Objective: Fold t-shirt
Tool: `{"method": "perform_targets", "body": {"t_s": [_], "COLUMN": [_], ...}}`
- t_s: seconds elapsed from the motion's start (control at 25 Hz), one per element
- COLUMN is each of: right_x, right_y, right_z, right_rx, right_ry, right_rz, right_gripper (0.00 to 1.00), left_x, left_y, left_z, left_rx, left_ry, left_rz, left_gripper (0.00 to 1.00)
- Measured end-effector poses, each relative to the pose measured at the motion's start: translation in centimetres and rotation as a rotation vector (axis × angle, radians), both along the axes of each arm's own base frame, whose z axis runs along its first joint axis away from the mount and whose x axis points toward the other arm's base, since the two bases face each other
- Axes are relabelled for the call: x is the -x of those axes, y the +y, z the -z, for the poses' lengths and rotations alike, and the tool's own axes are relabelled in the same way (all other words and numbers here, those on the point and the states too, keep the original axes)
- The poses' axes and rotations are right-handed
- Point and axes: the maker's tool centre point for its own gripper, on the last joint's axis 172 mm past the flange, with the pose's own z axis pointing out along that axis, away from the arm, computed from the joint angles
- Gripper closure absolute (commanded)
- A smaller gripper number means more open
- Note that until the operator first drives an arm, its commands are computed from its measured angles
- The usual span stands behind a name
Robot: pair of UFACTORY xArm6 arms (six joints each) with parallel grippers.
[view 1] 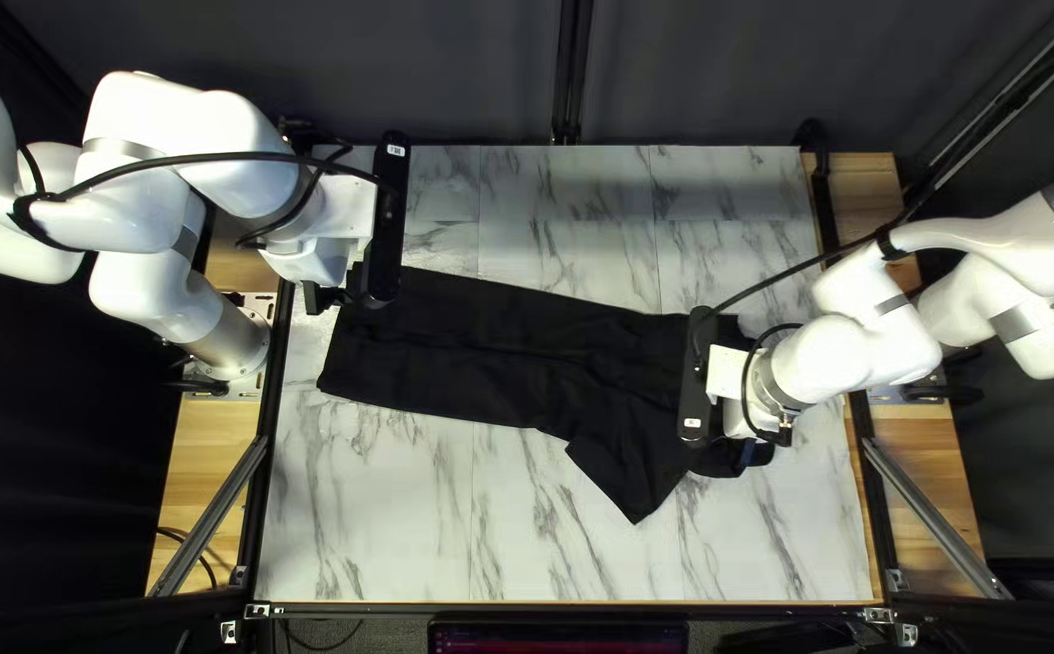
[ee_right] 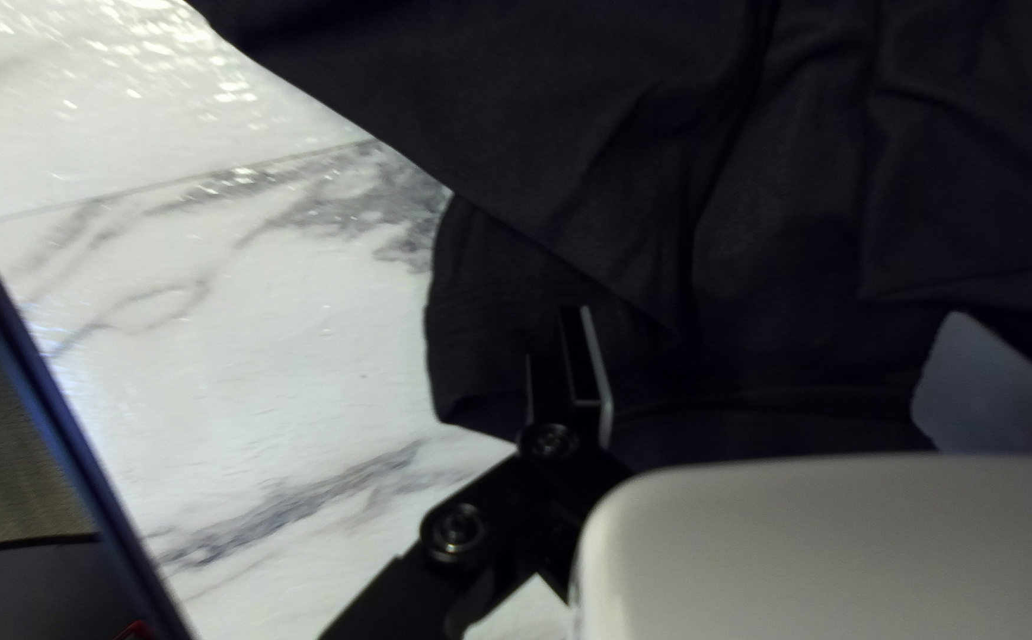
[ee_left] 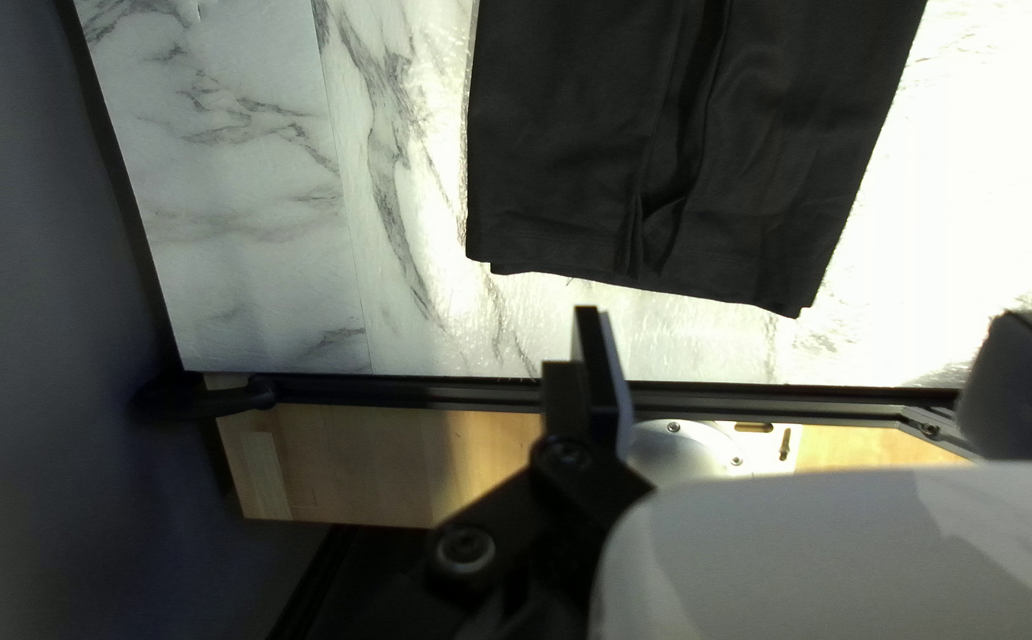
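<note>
Looks like the side folds are mostly done, so I'd say the job now is tidying the sleeve end, then folding end over end. Right claw (ee_right: 765,318) is spread wide over that end of the shirt (view 1: 515,351); can't tell if it's touching cloth. I'd get one finger under the edge, pinch all the layers at once, then lift low and slow. Grab only the top layer and the strip will probably peel apart. Also tuck that loose sleeve (view 1: 632,487) in first, or it'll poke out of the bundle.

Left claw (ee_left: 800,318) is spread too, nothing in it, just off the hem (ee_left: 646,270). Could go in and pin that end.

As for the lie of it: the shirt's across the middle of the surface (view 1: 369,521), long axis running from one arm to the other, slanting a bit toward the near edge at the right of the top left view. Hem faces my left arm; collar end, I'm guessing, faces my right.
</note>
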Motion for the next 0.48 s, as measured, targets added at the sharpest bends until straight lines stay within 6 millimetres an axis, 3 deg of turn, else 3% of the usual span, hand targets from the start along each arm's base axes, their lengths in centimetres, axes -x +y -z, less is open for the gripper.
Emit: {"method": "perform_targets", "body": {"t_s": [0.48], "right_x": [-1.7], "right_y": [1.5], "right_z": [2.1], "right_rx": [0.118], "right_ry": [0.02], "right_rz": [-0.085], "right_gripper": [0.0], "left_x": [0.0], "left_y": [0.0], "left_z": [0.0], "left_rx": [0.0], "left_ry": [0.0], "left_rz": [0.0], "left_gripper": [0.0]}}
